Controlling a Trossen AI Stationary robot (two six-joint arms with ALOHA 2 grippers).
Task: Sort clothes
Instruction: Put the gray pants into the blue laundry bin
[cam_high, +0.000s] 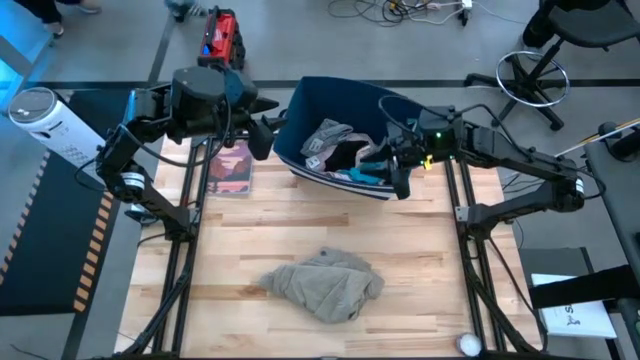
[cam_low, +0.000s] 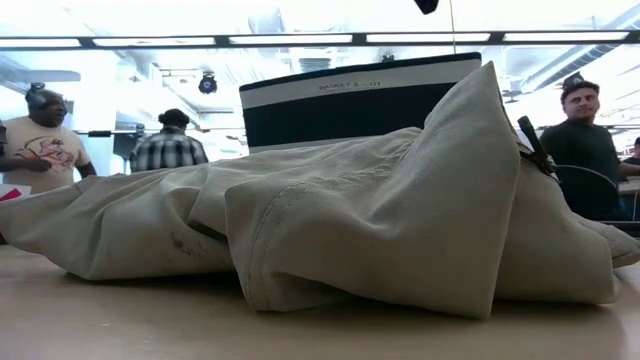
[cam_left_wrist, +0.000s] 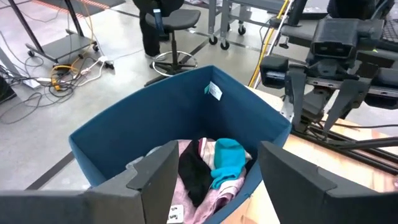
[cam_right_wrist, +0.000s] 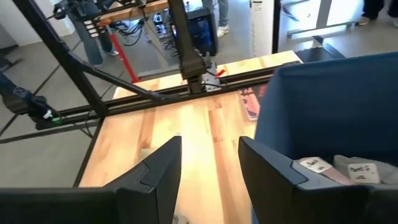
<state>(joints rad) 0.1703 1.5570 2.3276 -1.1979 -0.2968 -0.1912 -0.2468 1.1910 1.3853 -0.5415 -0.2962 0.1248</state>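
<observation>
The navy bin (cam_high: 330, 100) stands at the table's far middle. It holds a heap of clothes (cam_high: 338, 148): black (cam_left_wrist: 194, 174), teal (cam_left_wrist: 227, 158) and pale pink (cam_left_wrist: 205, 198) pieces. A grey-beige garment (cam_high: 325, 283) lies crumpled on the table near the front and fills the low view (cam_low: 350, 210). My left gripper (cam_high: 264, 128) is open and empty beside the bin's left rim; in its wrist view (cam_left_wrist: 214, 158) it looks into the bin. My right gripper (cam_high: 400, 172) is open and empty at the bin's near right corner, its fingers (cam_right_wrist: 168, 155) over the table.
A flat pink-covered book (cam_high: 232, 168) lies on the table left of the bin. A small white round thing (cam_high: 468, 343) sits at the near right corner. Bare wood (cam_high: 300, 220) lies between bin and grey-beige garment. People stand beyond the table (cam_low: 45, 130).
</observation>
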